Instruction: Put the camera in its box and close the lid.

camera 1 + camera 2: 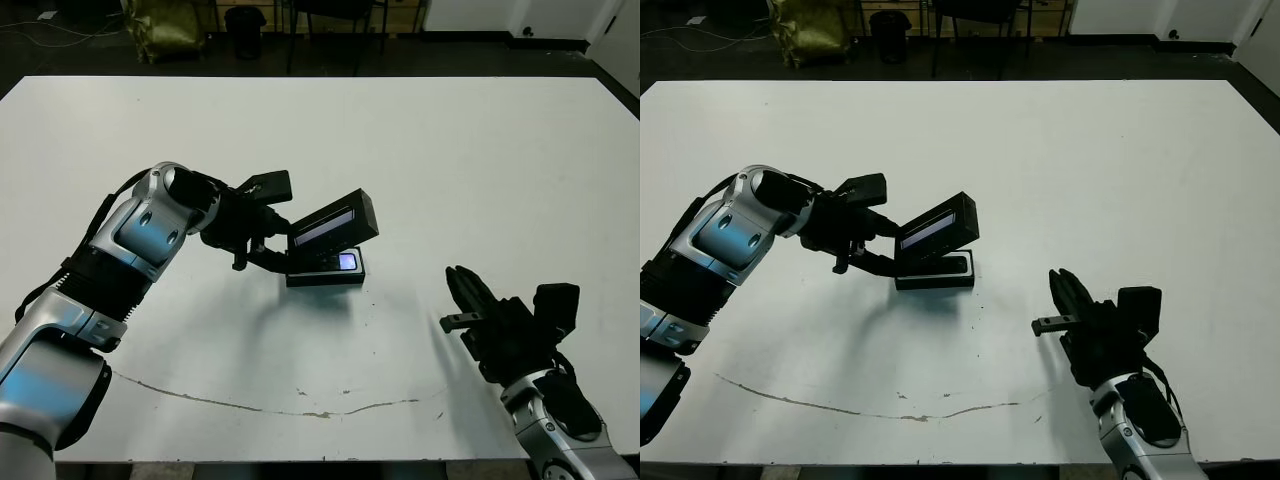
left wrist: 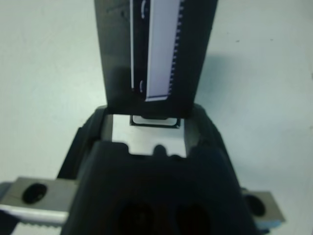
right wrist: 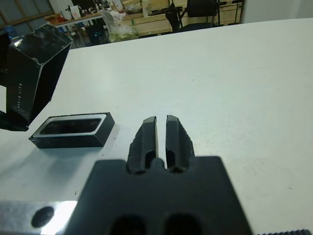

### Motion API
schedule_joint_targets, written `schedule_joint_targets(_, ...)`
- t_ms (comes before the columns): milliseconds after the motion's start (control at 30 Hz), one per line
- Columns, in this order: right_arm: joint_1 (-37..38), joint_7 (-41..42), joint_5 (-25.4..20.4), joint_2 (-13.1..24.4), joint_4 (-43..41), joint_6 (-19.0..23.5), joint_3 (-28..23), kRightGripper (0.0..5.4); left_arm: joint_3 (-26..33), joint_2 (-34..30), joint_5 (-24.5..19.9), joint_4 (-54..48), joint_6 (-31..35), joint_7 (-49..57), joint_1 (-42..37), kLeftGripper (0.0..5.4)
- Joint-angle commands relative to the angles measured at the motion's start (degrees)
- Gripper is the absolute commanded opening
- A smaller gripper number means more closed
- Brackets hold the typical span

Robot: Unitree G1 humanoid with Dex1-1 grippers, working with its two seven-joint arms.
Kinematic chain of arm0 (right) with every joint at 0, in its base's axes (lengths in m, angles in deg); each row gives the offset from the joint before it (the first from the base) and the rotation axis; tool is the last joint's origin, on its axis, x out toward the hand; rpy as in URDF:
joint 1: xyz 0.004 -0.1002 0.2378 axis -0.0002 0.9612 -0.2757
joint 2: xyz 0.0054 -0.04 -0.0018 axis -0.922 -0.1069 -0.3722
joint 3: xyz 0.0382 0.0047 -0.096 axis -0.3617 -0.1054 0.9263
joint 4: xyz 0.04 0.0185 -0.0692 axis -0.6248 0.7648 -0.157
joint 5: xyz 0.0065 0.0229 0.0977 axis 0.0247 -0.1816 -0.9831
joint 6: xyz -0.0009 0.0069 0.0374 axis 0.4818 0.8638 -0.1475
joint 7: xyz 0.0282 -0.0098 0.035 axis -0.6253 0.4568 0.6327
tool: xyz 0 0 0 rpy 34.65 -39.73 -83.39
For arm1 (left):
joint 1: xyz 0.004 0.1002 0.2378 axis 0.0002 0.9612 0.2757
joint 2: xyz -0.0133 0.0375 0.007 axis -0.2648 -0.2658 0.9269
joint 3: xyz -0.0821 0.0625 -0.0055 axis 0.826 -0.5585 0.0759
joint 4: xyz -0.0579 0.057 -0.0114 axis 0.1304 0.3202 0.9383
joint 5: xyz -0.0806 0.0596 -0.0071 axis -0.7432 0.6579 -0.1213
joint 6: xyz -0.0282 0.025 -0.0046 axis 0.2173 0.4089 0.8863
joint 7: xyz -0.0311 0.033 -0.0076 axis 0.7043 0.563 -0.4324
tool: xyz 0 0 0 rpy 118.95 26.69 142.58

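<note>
Camera (image 1: 347,262) is lying in the box (image 1: 325,272) mid-worktop (image 1: 480,160), well clear of every edge. I'm holding the lid (image 1: 334,221) tilted above the box in my left pincer (image 1: 262,250). My right pincer (image 3: 161,139) is idling nearly closed, empty, toward the near right corner.

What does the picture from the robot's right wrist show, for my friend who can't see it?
A small black box with a white lining sits on the white table, and a dark camera lies inside it. Over one end of it, the black lid is held tilted in the air. Nearer to us, the right gripper has its two black fingers almost together, holding nothing.
</note>
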Motion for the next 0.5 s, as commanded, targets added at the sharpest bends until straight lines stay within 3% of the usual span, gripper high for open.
schedule_joint_targets(33,0.6,-0.5,0.1,0.1,1.0,1.1,0.0,0.0,-1.2,-0.8,0.9,-0.1,1.4,-0.9,-1.4,2.25)
schedule_joint_targets(500,0.7,0.2,1.0,0.0,1.6,-0.6,0.5,0.0,-3.5,-1.9,2.5,0.8,2.2,-3.0,-3.1,2.25)
